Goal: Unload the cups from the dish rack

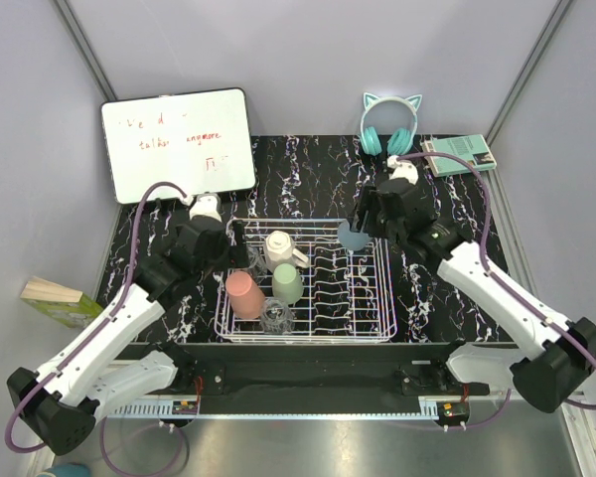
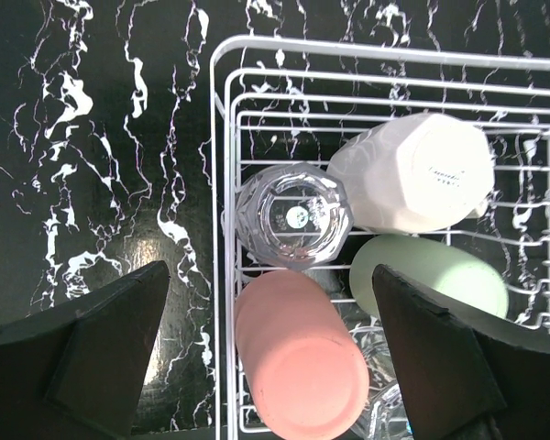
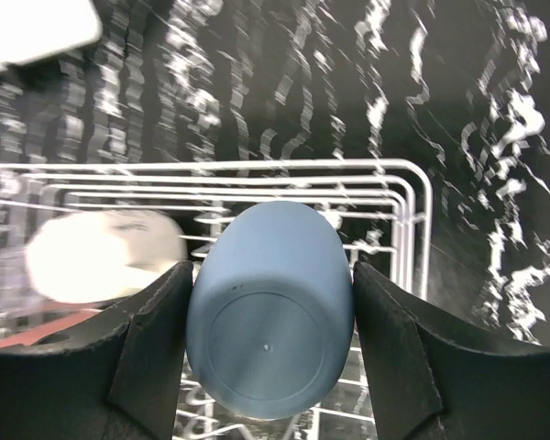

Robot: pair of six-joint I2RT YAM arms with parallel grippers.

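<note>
The white wire dish rack [image 1: 377, 298] sits mid-table. In it are a pink cup [image 1: 244, 294], a pale green cup [image 1: 287, 283], a cream mug [image 1: 279, 248] and a clear glass [image 1: 276, 316]. My left gripper [image 1: 240, 243] is open over the rack's left end. In the left wrist view its jaws [image 2: 270, 275] straddle the pink cup [image 2: 302, 367], with a second clear glass [image 2: 291, 215], the mug [image 2: 417, 170] and the green cup [image 2: 431, 275] beyond. My right gripper [image 1: 360, 229] is shut on the blue cup [image 1: 354, 238], gripping its sides [image 3: 268, 357] over the rack's far right part [image 3: 412, 197].
A whiteboard [image 1: 179, 144] leans at the back left. Teal cat-ear headphones [image 1: 388, 124] and a teal box [image 1: 460, 155] lie at the back right. A book [image 1: 60, 301] lies off the table's left edge. The black marbled tabletop [image 2: 92, 165] lies left of the rack.
</note>
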